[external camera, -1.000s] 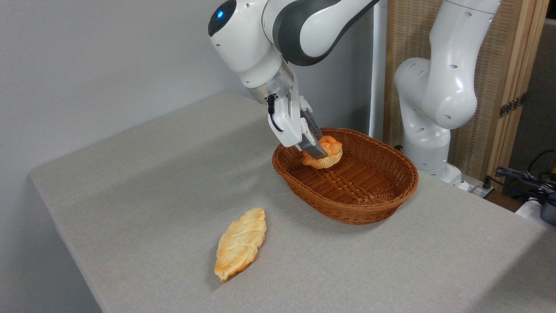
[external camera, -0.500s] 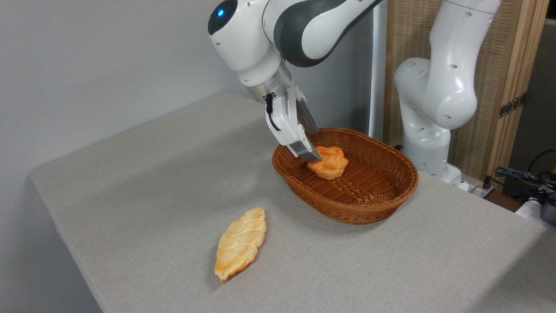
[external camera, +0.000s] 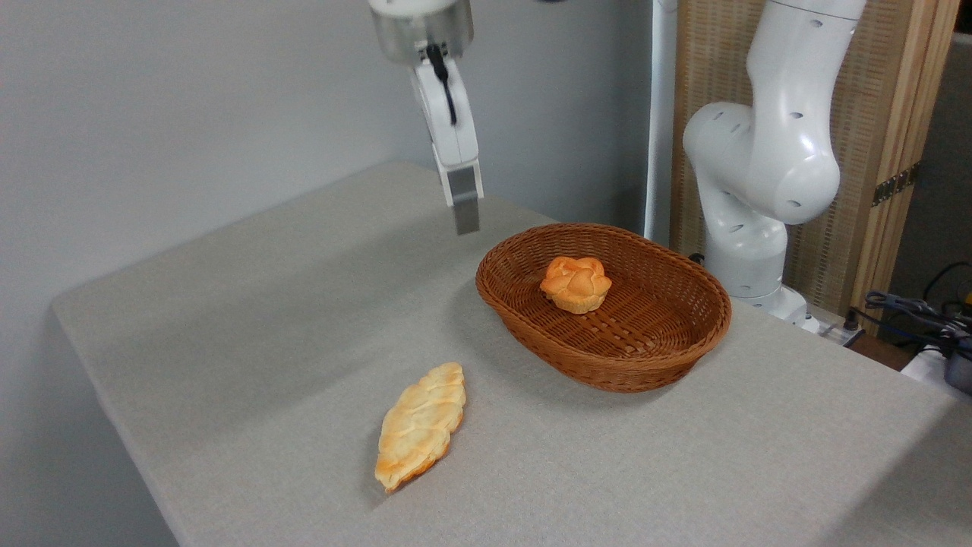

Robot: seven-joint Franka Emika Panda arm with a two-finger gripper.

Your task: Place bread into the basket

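Two breads in view. Round orange-golden bun (external camera: 575, 283) with a knotted, lobed top sits upright on the floor of the oval wicker basket (external camera: 524, 323), toward its far-left part, close to the inner wall; can't tell if it touches the wall. Nothing grips it.

Claw (external camera: 465, 215) hangs high above the bench (external camera: 250, 319), left of the basket and a bit farther back, well apart from the bun and clear of the rim. It points down at a slight tilt, fingertips toward the right. Seen edge-on: only one grey finger (external camera: 465, 199) shows and the other is hidden behind it, so I cannot tell whether the fingers are spread or pressed together. Nothing visible at the fingertip. White claw body with a black cable runs up to a metal wrist flange at the top edge of the frame.

Flat, pale, leaf-shaped braided loaf (external camera: 421, 424) lies on the grey bench cloth near the front, left of the basket and well apart from it, long axis running near-left to far-right.

Basket rests on the bench right of centre. Arm's white base column (external camera: 752, 152) stands behind the basket on the far right, with a wooden slatted screen behind it. Cables lie at the far right edge.
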